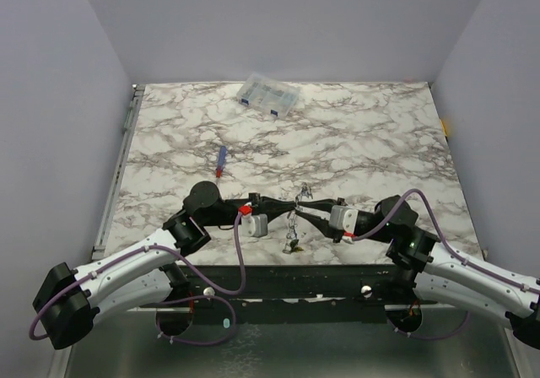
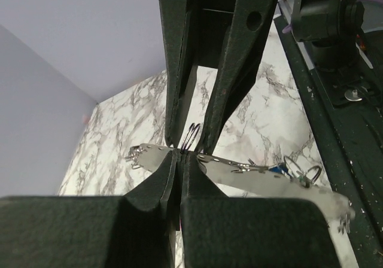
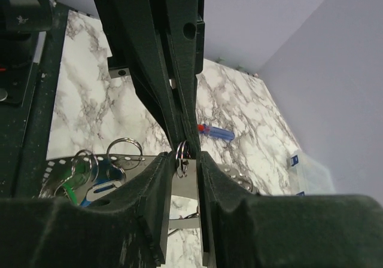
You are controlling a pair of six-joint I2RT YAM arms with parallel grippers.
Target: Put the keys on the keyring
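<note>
Both grippers meet above the table's front edge. My left gripper (image 1: 289,206) (image 2: 181,155) is shut on a small split ring (image 2: 191,136) (image 3: 183,153) that sits on the keyring, a flat grey band with holes (image 2: 263,179) (image 3: 60,160). My right gripper (image 1: 302,208) (image 3: 185,158) faces it with its pads apart on either side of that ring, open. The keys (image 1: 293,231), with blue (image 3: 102,190) and green (image 3: 69,194) tags, hang from the band on more small rings.
A red-and-blue screwdriver (image 1: 221,160) (image 3: 216,133) lies on the marble table (image 1: 363,142) behind the grippers. A clear compartment box (image 1: 268,95) sits at the far edge. The table's dark front rail (image 1: 278,275) runs just below the hanging keys.
</note>
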